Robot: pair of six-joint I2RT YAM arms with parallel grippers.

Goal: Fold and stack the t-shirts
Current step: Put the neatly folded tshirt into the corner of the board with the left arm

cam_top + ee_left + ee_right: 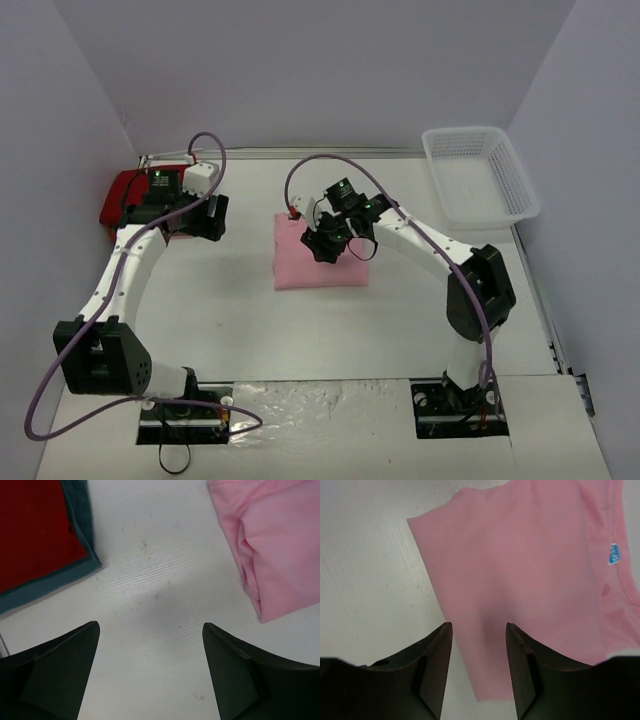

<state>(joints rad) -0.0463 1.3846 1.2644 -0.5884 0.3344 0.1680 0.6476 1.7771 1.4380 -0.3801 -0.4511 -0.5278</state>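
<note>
Looks like the right gripper hangs spread over the pink shirt to grab it; left gripper is spread too, empty.

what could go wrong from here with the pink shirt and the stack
The right end effector hangs open over the pink shirt near its edge; pinching only the top layer may pull the fold apart.
Its side layers look loose and could spill when moved.
The red shirt sits offset on the teal shirt, so the stack may end up uneven.
</note>
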